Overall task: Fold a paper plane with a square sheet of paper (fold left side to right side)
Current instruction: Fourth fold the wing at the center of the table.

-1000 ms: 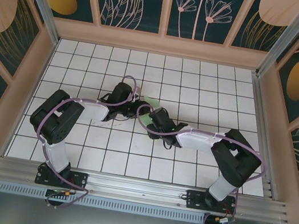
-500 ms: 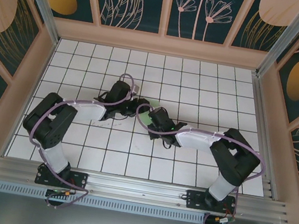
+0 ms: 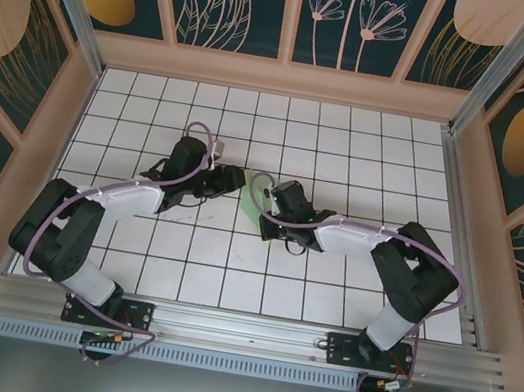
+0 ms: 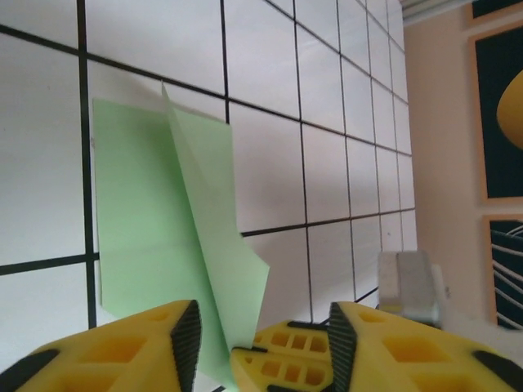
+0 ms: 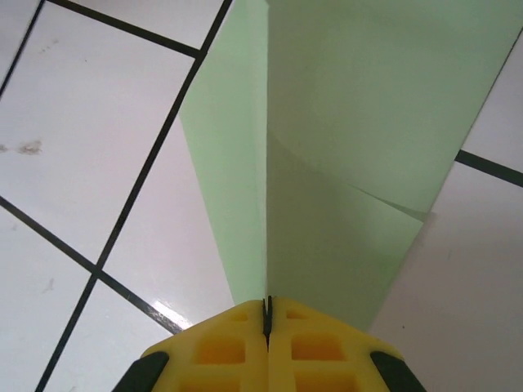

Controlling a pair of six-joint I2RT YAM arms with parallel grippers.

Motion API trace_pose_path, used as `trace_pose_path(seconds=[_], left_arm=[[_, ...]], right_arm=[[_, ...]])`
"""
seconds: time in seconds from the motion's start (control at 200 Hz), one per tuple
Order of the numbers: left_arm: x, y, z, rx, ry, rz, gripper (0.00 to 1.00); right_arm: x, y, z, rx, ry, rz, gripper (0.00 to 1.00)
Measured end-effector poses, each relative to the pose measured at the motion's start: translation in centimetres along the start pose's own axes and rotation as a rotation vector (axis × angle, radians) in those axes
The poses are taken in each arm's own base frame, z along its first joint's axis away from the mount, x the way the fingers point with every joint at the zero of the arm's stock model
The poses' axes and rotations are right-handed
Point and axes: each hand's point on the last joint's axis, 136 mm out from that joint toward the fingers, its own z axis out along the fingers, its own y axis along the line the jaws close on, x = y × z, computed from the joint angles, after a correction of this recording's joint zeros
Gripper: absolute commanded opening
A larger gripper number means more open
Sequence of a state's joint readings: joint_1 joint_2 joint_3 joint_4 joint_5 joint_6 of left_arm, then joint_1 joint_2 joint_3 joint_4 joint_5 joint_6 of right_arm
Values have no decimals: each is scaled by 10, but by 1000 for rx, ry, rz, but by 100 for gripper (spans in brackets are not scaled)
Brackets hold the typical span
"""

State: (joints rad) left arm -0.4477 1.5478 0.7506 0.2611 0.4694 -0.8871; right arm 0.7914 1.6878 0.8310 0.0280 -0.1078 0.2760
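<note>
A thin, light green paper sheet (image 3: 250,210), partly folded, lies near the middle of the white tiled table (image 3: 353,141) between the two arms. The right gripper (image 3: 265,215) has its yellow fingers pressed together on the near end of a raised crease, which runs straight into their seam in the right wrist view (image 5: 267,314). The left gripper (image 3: 232,179) sits just beside the sheet's left edge with its jaws apart. One upturned flap (image 4: 163,229) reaches down between them in the left wrist view (image 4: 261,327).

To carry the left side over to the right cleanly, the right pinch should probably stay fixed as an anchor. The left fingers would then close near the flap's free edge (not at the crease) and sweep low across, so the thin paper neither buckles nor drags.

The arms cover most of the sheet from above, so its full outline is unclear. Orange patches can be made out on the wall panels. Whether the flap touches either left pad is uncertain. A pale grey block (image 4: 409,282) at the edge of the left wrist view cannot be identified.
</note>
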Motion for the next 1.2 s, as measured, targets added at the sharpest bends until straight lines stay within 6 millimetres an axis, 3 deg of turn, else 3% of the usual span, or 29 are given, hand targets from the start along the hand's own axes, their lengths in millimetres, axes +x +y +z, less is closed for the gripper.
trace_pose_path(seconds=[0.225,0.36,0.626,1.201], left_arm=[[24,21,23,-32,94,-30,43],[36,19,38,-29,143,-23,43],[39,17,58,-30,173,-15,43],[43,27,73,-62,193,-24,41]], right_arm=[[5,2,0,-123,18,79,1],[10,1,-1,-176,28,116,1],[13,4,-3,-251,30,166,1],[13,-2,-8,-323,9,261,1]])
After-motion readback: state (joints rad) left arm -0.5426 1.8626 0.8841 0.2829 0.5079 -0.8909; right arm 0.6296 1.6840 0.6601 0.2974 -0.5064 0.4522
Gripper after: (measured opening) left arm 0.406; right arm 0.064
